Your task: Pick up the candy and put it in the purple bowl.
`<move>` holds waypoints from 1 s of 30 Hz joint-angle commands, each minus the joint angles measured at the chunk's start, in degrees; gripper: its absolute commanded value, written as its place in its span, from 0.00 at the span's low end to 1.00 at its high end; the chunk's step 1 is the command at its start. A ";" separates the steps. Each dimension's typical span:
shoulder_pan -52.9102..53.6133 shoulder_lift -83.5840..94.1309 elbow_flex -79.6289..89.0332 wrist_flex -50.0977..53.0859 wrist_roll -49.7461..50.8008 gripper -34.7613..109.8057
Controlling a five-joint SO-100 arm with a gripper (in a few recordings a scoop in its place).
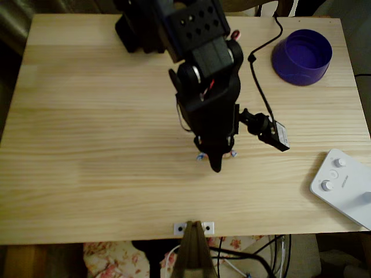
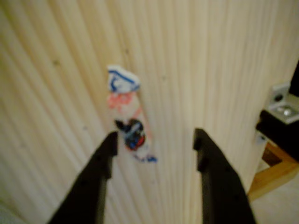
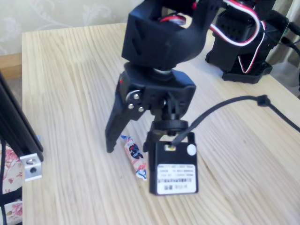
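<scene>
The candy point(image 2: 128, 114) lies flat on the wooden table, a pinkish-white wrapper with red and dark print and blue twisted ends. My gripper point(image 2: 154, 144) is open and low over it; the candy's near end sits just inside the left finger point(image 2: 105, 156), and the right finger point(image 2: 208, 158) stands well clear. In the overhead view the black arm covers most of the candy point(image 1: 200, 156), so just its ends peek out beside the gripper point(image 1: 215, 162). In the fixed view the candy point(image 3: 133, 154) rests next to one finger point(image 3: 115, 126). The purple bowl point(image 1: 301, 57) stands at the table's far right corner.
A white box with knobs point(image 1: 342, 185) sits at the right edge of the table. The wrist camera point(image 3: 173, 166) and its cable point(image 1: 261, 87) hang beside the gripper. A small metal bracket point(image 1: 194, 227) is fixed at the near edge, and the arm's base point(image 1: 145, 26) is at the far edge.
</scene>
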 commanded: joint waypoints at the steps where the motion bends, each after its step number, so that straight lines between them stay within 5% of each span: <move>1: 0.09 0.79 -3.78 -2.46 -0.70 0.41; 30: 0.62 0.35 -1.58 -2.72 1.67 0.28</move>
